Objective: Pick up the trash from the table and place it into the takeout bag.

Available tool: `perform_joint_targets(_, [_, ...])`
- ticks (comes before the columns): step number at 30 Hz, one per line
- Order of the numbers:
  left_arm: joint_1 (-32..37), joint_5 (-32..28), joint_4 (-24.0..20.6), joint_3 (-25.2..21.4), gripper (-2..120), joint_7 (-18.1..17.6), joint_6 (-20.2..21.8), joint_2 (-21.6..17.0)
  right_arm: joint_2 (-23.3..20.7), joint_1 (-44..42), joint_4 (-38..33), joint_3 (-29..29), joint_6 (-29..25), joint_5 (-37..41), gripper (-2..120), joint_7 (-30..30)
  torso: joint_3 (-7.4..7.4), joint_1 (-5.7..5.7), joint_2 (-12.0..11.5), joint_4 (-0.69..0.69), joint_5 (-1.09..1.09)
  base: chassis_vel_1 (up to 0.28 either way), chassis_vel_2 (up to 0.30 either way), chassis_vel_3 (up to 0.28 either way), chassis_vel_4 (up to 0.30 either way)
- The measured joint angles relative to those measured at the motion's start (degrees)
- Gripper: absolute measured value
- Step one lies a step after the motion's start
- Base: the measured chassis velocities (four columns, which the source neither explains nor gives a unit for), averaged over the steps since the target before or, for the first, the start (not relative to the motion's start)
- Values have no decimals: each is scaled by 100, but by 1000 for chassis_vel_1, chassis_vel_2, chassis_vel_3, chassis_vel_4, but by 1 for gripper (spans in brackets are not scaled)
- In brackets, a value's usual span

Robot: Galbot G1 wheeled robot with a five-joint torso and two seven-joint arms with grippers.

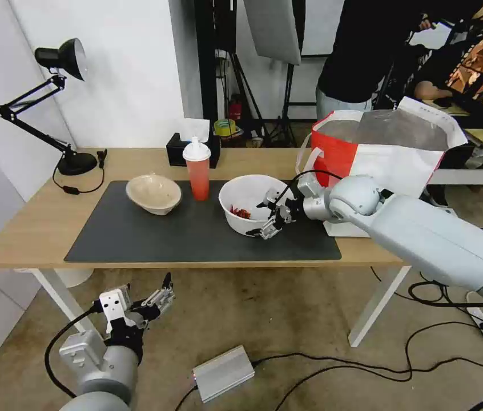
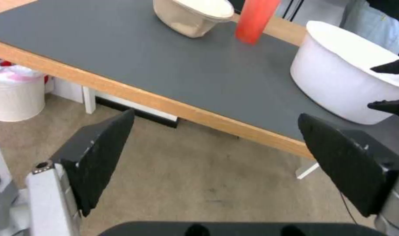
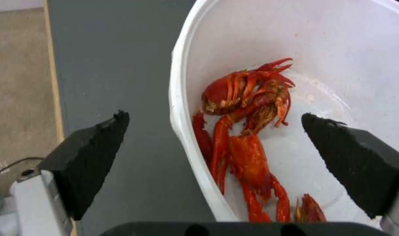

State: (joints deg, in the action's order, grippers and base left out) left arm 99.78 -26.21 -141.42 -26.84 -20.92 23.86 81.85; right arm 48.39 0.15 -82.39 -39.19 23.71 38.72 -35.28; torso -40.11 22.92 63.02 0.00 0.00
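Straddling the near rim of the white bowl (image 1: 251, 204), the right hand (image 1: 272, 220) is sitting wide open w/ nothing held: one finger inside, one outside the wall. Bowl is resting on the worktop (image 1: 36, 228) mat, red crayfish scraps (image 3: 247, 131) inside, takeout bag (image 1: 390, 154) just beside. Left hand (image 1: 159, 299) is held open in front of the worktop edge, much farther off.

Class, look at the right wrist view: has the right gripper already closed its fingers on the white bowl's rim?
No. The right gripper is open, one finger outside the white bowl and the other inside, neither touching the rim.
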Motion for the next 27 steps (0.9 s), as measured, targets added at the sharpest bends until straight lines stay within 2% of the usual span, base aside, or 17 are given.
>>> perform_joint_targets(16, [48, 7, -11, -7, 100, -2, -19, 15, 180, -69, 298, -19, -28, -48, 99, -23, 1, -1, 0, -1, -1, 0, 0, 0, 0])
perform_joint_targets(18, [62, 8, -19, -10, 100, -4, -22, 15, 206, -80, 336, -11, -30, -44, 90, -23, 2, -1, 1, -1, -1, 0, 0, 0, 0])
perform_joint_targets(20, [67, 8, -21, -11, 100, -5, -22, 14, 218, -82, 356, -8, -31, -41, 88, -23, 2, -1, 1, -1, -1, 0, 0, 0, 0])
perform_joint_targets(22, [72, 9, -23, -11, 100, -8, -24, 15, 247, -94, 406, -5, -32, -34, 75, -24, 2, -1, 1, -1, -1, 0, 0, 0, 0])
perform_joint_targets(25, [73, 9, -25, -11, 100, -11, -26, 15, 267, -116, 434, 8, -32, -29, 69, -23, 2, -1, 0, -1, -1, 0, 0, 0, 0])
perform_joint_targets(27, [73, 10, -24, -10, 100, -18, -27, 15, 275, -167, 444, 16, -33, -25, 59, -21, 1, -1, 1, -1, 0, 0, 0, 0, 0])
